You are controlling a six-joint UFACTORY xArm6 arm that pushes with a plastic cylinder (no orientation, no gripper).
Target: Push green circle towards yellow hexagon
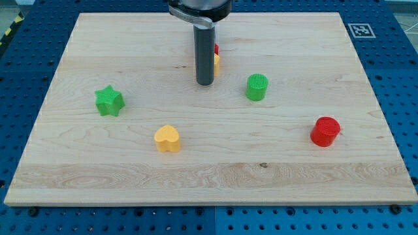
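Since my tip sits left of the green circle, touching nothing, pushing rightward sends it away from the half-hidden yellow hexagon.

Pale, smooth matt wooden board; ribbed plastic-looking green circle; dark, slightly glossy rod

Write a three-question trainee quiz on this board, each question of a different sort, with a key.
1. True or false: my tip touches the green circle.
2. Multiple choice: which block lies nearest the view's left edge? A) red circle B) green star C) yellow heart
3. Fill in: the rod partly hides a yellow block and a ____ block behind it.

Key: 1 false, the tip stands apart, to the circle's left in the view. 2 B. 3 red.
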